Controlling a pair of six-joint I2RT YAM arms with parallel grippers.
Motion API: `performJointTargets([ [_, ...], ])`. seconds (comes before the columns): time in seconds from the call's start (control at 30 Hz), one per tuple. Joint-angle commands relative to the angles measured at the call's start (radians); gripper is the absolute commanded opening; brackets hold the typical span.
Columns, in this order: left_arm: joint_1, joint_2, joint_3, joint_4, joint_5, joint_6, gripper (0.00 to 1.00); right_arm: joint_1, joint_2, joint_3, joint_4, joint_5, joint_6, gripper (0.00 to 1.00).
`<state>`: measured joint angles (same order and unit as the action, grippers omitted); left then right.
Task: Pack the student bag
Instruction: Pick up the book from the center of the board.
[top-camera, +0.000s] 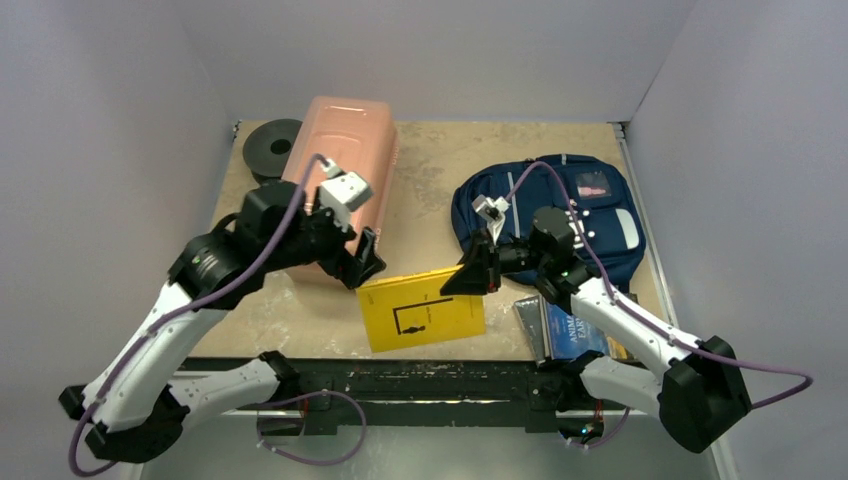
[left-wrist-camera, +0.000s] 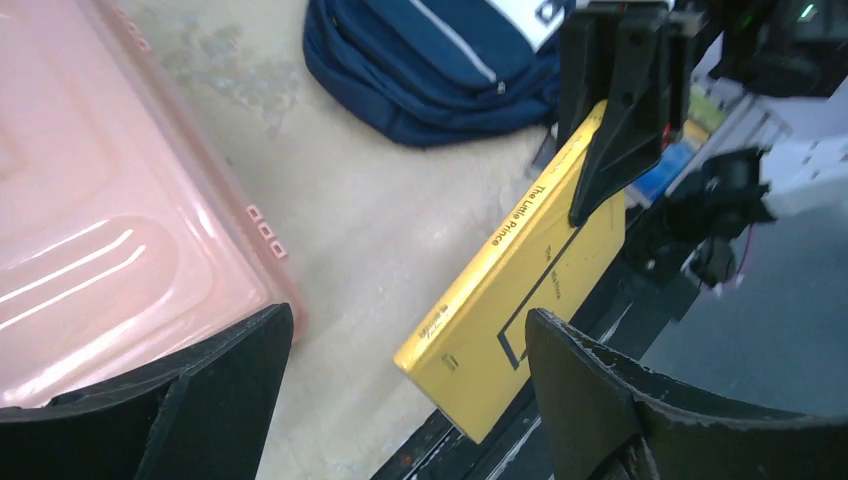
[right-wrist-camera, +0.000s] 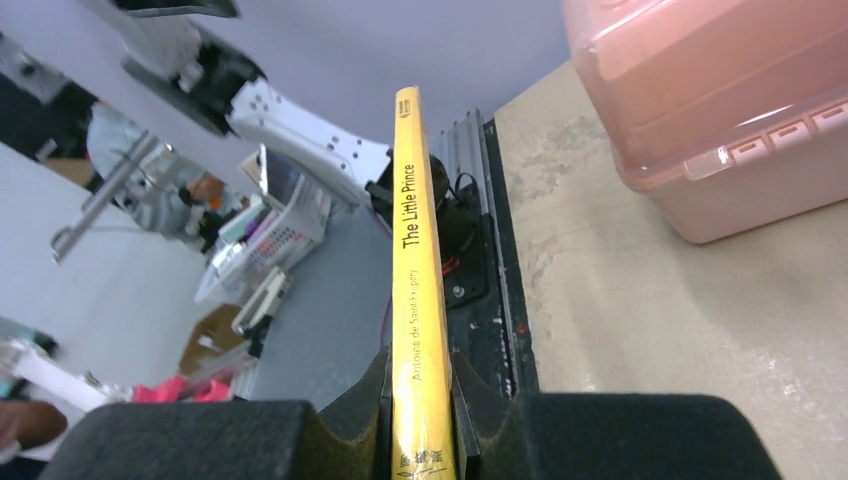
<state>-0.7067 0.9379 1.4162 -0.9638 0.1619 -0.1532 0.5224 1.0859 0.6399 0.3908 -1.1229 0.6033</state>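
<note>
The right gripper (top-camera: 465, 277) clamps the spine of a yellow book (top-camera: 420, 312), "The Little Prince", at the front edge of the table (top-camera: 430, 160); the left gripper (top-camera: 367, 264) gapes wide, empty. Behind, at right, the navy backpack (top-camera: 615, 200) lies flat, grey-striped, with a pink patch.

box (top-camera: 345, 165) back L, bag (top-camera: 565, 180) back R, book (top-camera: 420, 310) front ctr btwn them, book stack (top-camera: 562, 335) front R

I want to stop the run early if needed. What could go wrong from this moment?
The right gripper pinches the yellow book only near one end, so it may swivel or slip. Its low corner hangs by the black front rail; dropped, it could fall off the edge. No open mouth shows on the student bag, so insertion may jam.
</note>
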Motion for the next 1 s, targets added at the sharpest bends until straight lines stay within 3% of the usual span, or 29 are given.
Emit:
performJointTargets([
  [0.0,0.062,-0.130,-0.008,0.120,0.013,-0.203,0.86,-0.072,-0.032,0.081,0.191,-0.014,0.293,0.00],
  [0.1,0.065,-0.169,-0.055,0.176,0.080,-0.283,0.87,-0.132,-0.012,0.077,0.475,-0.055,0.551,0.00],
  [0.23,0.068,-0.194,-0.096,0.197,0.065,-0.353,0.88,-0.137,0.038,0.134,0.577,-0.079,0.697,0.00],
  [0.4,0.067,-0.217,-0.186,0.261,0.102,-0.422,0.89,-0.137,0.102,0.179,0.857,-0.074,0.933,0.00],
  [0.5,0.067,-0.224,-0.246,0.351,0.191,-0.447,0.87,-0.136,0.137,0.197,0.974,-0.072,1.033,0.00],
  [0.57,0.068,-0.222,-0.287,0.454,0.289,-0.483,0.78,-0.135,0.161,0.211,1.039,-0.069,1.085,0.00],
  [0.67,0.069,-0.211,-0.357,0.674,0.443,-0.564,0.43,-0.134,0.184,0.221,1.026,-0.065,1.071,0.00],
  [0.73,0.070,-0.188,-0.368,0.735,0.464,-0.570,0.09,-0.135,0.188,0.227,0.858,-0.084,0.978,0.02],
  [0.77,0.070,-0.169,-0.333,0.661,0.431,-0.546,0.00,-0.140,0.176,0.233,0.697,-0.083,0.874,0.16],
  [0.8,0.070,-0.150,-0.286,0.561,0.361,-0.494,0.00,-0.154,0.154,0.256,0.472,-0.075,0.749,0.41],
  [0.83,0.071,-0.135,-0.239,0.458,0.270,-0.438,0.00,-0.190,0.115,0.310,0.118,-0.028,0.509,0.63],
  [0.87,0.070,-0.138,-0.208,0.378,0.134,-0.405,0.00,-0.217,0.099,0.416,-0.342,0.114,0.176,0.82],
  [0.9,0.071,-0.148,-0.192,0.335,-0.009,-0.399,0.00,-0.226,0.094,0.531,-0.664,0.328,-0.076,0.93],
  [0.93,0.071,-0.160,-0.185,0.318,-0.126,-0.399,0.00,-0.226,0.090,0.609,-0.822,0.582,-0.211,0.98],
  [0.97,0.071,-0.162,-0.169,0.296,-0.232,-0.395,0.00,-0.226,0.077,0.622,-0.858,0.749,-0.254,0.99],
])
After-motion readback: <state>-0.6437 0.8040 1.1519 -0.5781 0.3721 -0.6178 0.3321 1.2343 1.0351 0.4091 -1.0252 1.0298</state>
